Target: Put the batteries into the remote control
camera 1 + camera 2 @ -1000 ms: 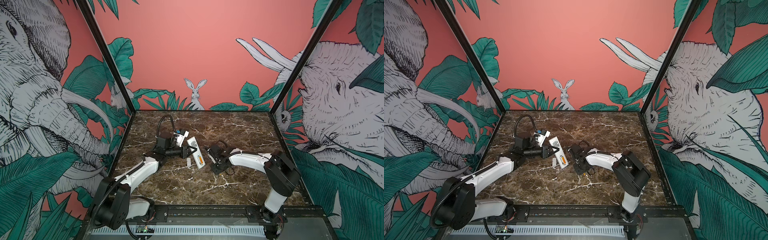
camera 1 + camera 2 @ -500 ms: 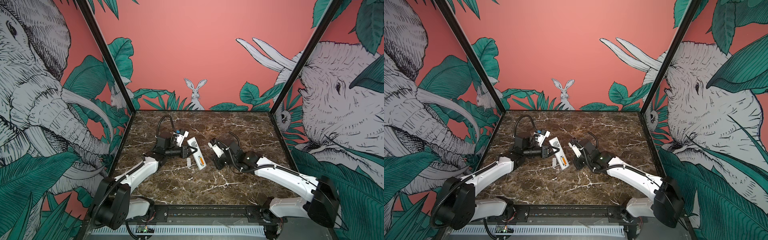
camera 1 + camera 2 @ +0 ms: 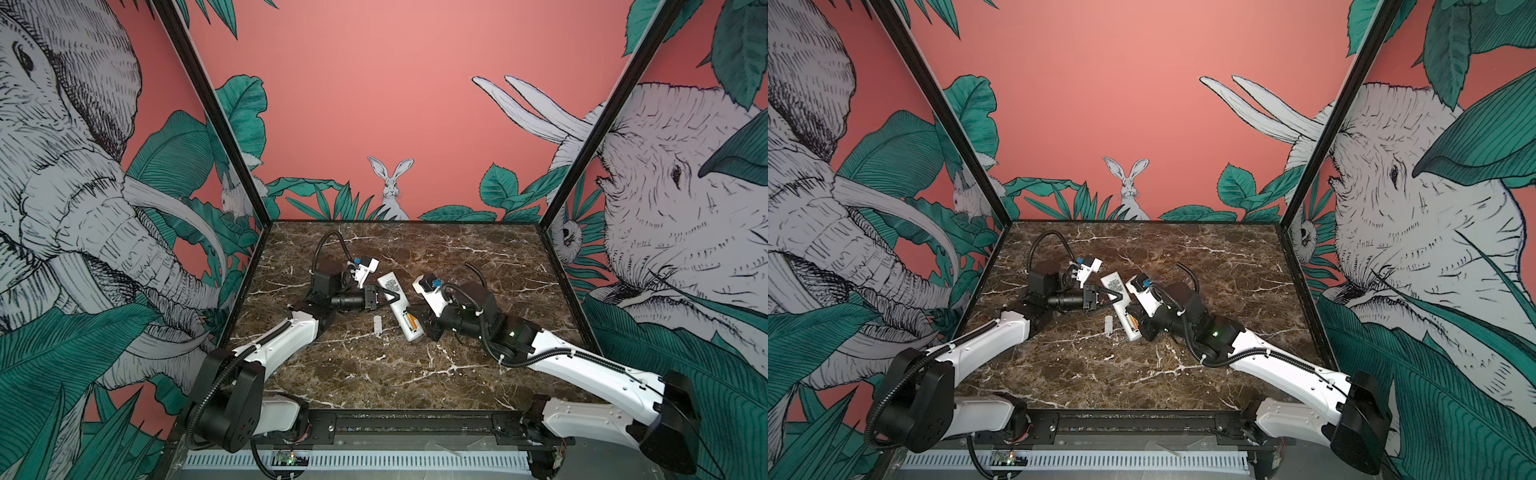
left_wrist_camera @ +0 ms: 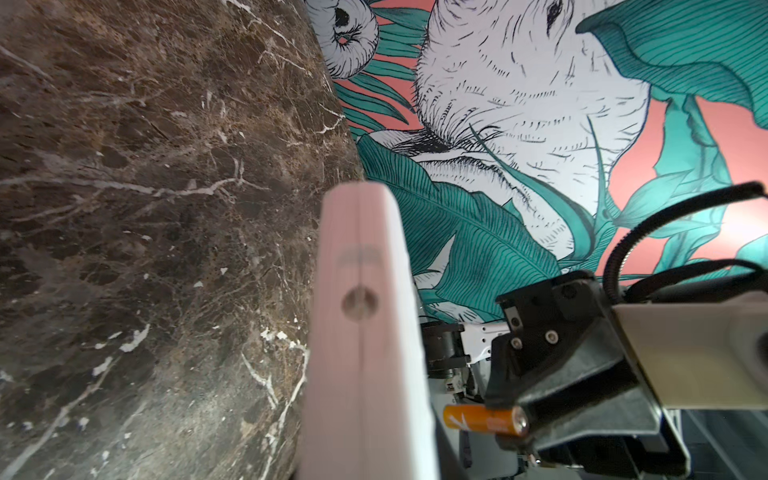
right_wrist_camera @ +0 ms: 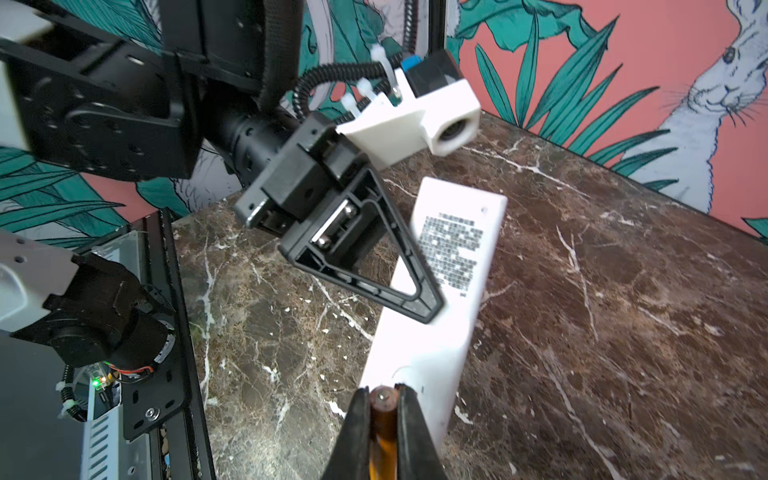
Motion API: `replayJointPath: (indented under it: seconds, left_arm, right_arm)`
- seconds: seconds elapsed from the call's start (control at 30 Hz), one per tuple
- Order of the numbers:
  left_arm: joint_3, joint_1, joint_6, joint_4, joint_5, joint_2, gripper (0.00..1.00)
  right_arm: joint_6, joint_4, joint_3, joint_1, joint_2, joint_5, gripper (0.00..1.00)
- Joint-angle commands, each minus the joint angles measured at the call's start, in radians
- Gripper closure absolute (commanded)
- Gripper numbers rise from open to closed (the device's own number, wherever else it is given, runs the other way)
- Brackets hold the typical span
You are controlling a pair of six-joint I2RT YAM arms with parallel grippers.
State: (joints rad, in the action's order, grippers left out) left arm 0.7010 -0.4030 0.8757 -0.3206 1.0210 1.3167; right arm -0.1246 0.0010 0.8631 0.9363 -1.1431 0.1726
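Remote control (image 3: 1122, 312), label side up

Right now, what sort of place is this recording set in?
Probably a staged robot test booth, not a home: marble-patterned tabletop, printed jungle-animal wall panels enclosing it, and left arm and right arm based on a front rail.

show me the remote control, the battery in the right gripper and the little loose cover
remote control (image 5: 451, 253): right wrist view, on its printed back label
battery (image 4: 478, 420): left wrist view, on its orange body
loose cover (image 3: 377, 325): in a top view, on its middle
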Motion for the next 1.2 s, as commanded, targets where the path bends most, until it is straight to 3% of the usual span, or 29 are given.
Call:
replayJointPath:
  seconds: [0.0,0.33,1.17]
  left_arm:
    - [0.019,0.005,0.136,-0.097,0.044,-0.019,1.00]
    - [0.006,0.009,0.296,-0.256,0.068,-0.019,1.00]
    - [0.008,0.037,0.268,-0.247,0.044,-0.066,1.00]
  right_arm:
    - [0.032,0.137,-0.012,0.008,0.008,0.024,0.90]
    - [0.060,0.174,-0.051,0.009,0.033,0.014,0.90]
    - [0.005,0.163,-0.162,0.009,0.090,-0.010,0.90]
